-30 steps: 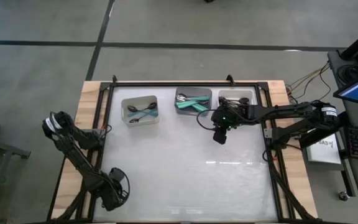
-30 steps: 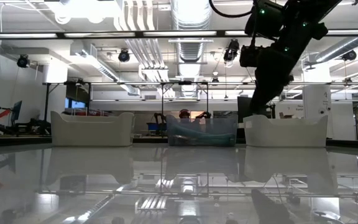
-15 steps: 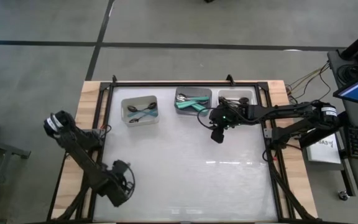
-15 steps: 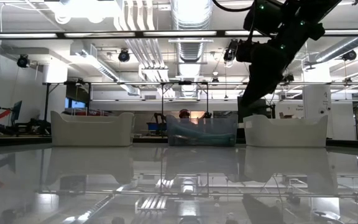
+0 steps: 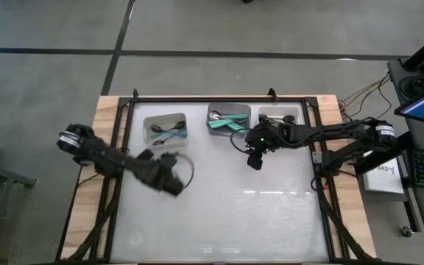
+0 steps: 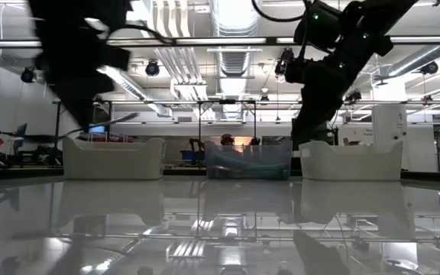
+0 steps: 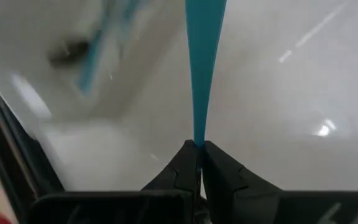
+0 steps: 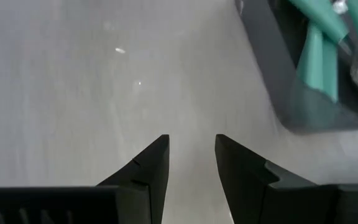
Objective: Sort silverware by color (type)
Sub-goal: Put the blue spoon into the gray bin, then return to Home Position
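Note:
My left gripper hangs over the table's left middle, near side of the left bin, and is shut on a teal-handled spoon. In the low view the spoon sticks out from the dark left arm. My right gripper is open and empty, just near of the middle bin, where teal-handled spoons lie. The left bin holds blue-handled spoons. The right bin stands beside the middle one. My left gripper pinches the end of the spoon's teal handle between its two fingertips. The handle runs straight out ahead of the fingers, in line with them. The spoon is lifted clear of the table; its bowl lies outside the wrist view.
The three bins stand in a row along the table's far edge. The black frame rails run along the table's sides. The white table surface stretches toward the near edge. The right arm reaches in from the right.
My left gripper has swung fast from the table's near left corner toward the far edge and the middle, up to just near of the left bin, carrying the teal spoon. My right gripper has drifted a little toward the table's left.

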You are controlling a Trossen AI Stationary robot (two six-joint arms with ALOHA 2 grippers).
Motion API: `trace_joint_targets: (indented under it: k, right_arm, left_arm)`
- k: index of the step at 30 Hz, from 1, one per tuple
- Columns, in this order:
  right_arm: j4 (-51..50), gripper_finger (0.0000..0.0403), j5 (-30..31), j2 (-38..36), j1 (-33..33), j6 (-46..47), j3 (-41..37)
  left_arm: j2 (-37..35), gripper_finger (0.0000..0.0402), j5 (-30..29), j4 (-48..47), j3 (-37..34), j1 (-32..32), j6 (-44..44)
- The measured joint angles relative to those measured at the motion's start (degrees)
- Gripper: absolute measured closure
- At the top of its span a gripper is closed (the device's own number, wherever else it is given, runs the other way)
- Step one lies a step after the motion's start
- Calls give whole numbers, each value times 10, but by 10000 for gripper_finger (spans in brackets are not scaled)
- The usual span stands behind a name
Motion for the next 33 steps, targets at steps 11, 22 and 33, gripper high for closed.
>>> trace_joint_targets:
  k: [11,22,33]
  right_arm:
    - [-4,282,-3,74,0,2,0]
    - [-6,282,-3,55,0,30,1]
    - [-12,282,-3,-1,0,32,1]
  left_arm:
    - [-2,401,-140,4,92,211,335]
    - [-2,399,-149,69,28,386,418]
    - [-2,338,-137,112,18,389,446]
